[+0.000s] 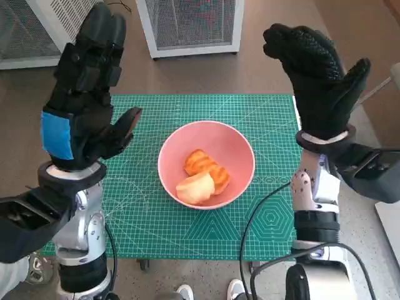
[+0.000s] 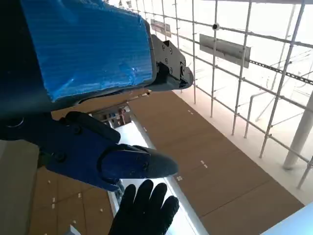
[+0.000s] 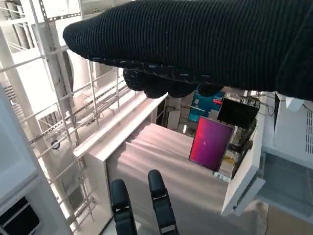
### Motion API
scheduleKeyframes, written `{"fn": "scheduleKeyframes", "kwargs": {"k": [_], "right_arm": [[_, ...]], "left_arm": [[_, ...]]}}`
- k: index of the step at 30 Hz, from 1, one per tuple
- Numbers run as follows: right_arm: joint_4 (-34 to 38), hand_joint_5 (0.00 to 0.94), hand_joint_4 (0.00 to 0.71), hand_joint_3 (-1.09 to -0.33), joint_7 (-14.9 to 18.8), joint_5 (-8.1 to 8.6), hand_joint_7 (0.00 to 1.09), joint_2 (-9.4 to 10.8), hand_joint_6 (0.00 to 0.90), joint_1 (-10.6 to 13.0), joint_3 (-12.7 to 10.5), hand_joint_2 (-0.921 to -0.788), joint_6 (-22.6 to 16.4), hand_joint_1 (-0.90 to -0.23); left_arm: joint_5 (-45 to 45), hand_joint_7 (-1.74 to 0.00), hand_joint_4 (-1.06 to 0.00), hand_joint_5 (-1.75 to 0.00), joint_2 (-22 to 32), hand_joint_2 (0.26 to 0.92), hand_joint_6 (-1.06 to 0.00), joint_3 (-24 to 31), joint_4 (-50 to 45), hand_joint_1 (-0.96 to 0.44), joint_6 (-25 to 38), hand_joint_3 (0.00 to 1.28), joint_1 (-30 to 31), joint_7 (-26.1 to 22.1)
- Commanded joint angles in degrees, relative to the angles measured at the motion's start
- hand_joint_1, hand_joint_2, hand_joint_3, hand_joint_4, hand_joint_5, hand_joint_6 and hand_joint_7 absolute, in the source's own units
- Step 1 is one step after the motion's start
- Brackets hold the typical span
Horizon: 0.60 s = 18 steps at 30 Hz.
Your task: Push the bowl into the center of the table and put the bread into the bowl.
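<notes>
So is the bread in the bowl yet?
Yes, it is in. The bread lies inside the pink bowl on the green mat, and both hands are raised, holding nothing.

One pink bowl (image 1: 206,164) sits on one green cutting mat (image 1: 187,219) covering the tabletop. Inside the bowl lie two pieces of bread: one golden, ridged piece (image 1: 207,166) and one paler piece (image 1: 195,187). Two hands are raised, the left hand (image 1: 87,103) and the right hand (image 1: 315,75).
</notes>
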Motion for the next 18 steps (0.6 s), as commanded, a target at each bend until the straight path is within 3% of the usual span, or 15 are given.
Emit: {"fn": "scheduleKeyframes", "kwargs": {"k": [1, 11, 18], "right_arm": [[-0.8, 0.014, 0.429, -0.504, 0.2, 0.54, 0.02, 0.0, 0.549, 0.7, 0.4, -0.921, 1.0, -0.445], [-2.2, 0.010, 0.434, -0.497, 1.6, 1.77, 0.01, -0.1, 0.547, 1.7, 0.8, -0.921, 2.3, -0.448], [-2.6, 0.008, 0.435, -0.494, 1.7, 1.62, 0.01, -0.2, 0.545, 2.1, 0.9, -0.921, 2.7, -0.448]], "left_arm": [[0.1, -0.06, -0.20, -0.01, 0.2, 0.921, -0.35, -0.3, -0.5, -0.65, -0.2, 0.31, -0.4, 0.7], [0.5, -0.07, -0.20, -0.01, 0.1, 0.921, -0.34, -1.3, -0.8, -0.65, -0.1, 0.29, 0.4, 0.9], [0.4, -0.06, -0.17, 0.00, 0.1, 0.921, -0.33, -1.8, -0.7, -0.62, -0.2, 0.28, 0.7, 0.9]]}}
